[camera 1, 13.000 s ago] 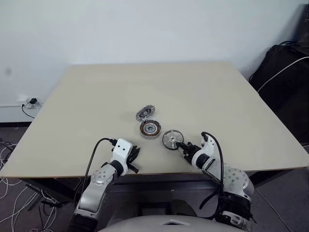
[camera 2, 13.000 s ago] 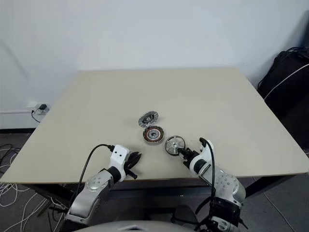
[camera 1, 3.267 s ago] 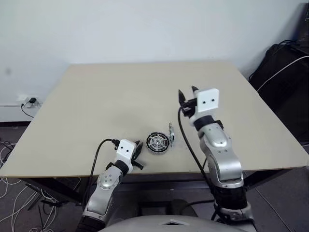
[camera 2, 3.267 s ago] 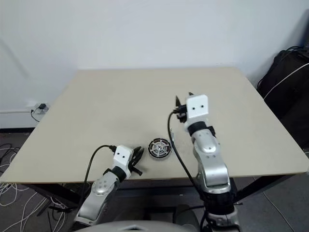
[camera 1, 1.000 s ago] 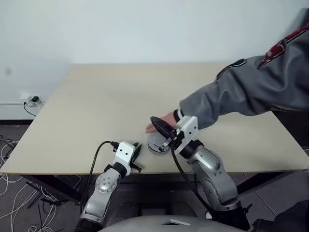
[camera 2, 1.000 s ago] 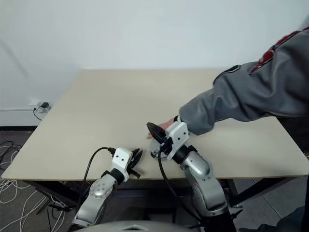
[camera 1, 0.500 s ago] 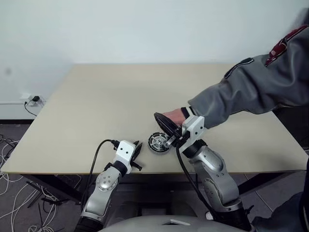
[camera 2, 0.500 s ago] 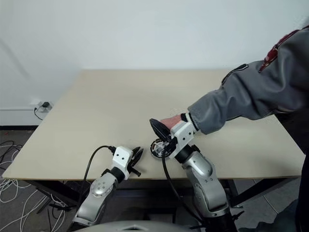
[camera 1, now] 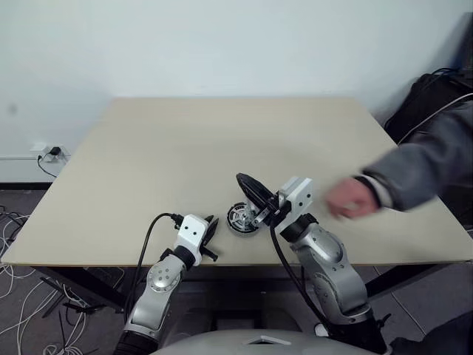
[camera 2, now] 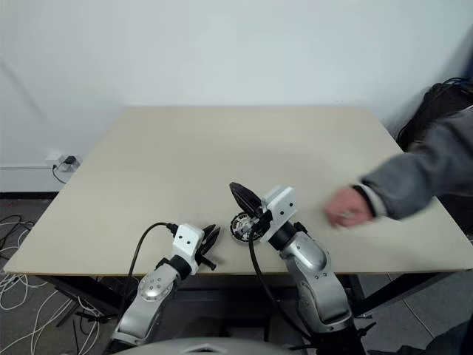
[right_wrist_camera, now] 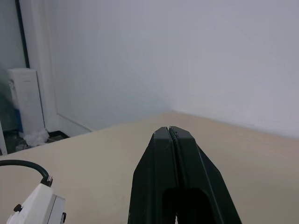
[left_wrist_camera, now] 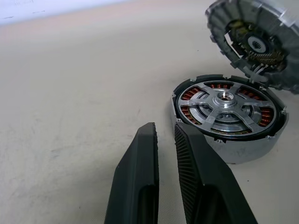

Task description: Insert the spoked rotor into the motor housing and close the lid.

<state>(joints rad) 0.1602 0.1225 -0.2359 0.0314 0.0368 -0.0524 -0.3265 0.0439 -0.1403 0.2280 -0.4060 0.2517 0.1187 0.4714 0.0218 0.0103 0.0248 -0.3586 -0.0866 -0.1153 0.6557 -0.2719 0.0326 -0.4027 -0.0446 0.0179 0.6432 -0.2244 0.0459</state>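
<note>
The motor housing (left_wrist_camera: 243,150) sits on the table near the front edge. Inside it lies the spoked rotor (left_wrist_camera: 228,105), with copper windings showing between its spokes. The lid (left_wrist_camera: 254,42) leans tilted just behind the housing, its ribbed face turned my way. My left gripper (left_wrist_camera: 164,127) is shut and empty, resting low just short of the housing (camera 1: 238,219). My right gripper (camera 1: 240,180) is shut and empty too, raised above the housing and pointing up and to the left, seen again as the right gripper (right_wrist_camera: 169,129).
A person's hand (camera 1: 347,198) with a grey sleeve (camera 1: 432,166) hovers over the table (camera 1: 185,148) to the right of my right arm. A black bag (camera 1: 436,96) lies beyond the table's right edge. Cables (camera 1: 18,303) trail on the floor at the left.
The person's hand has drawn back to the right, away from the housing. The left gripper has stayed where it was, while the right one has risen from its earlier place low over the table.
</note>
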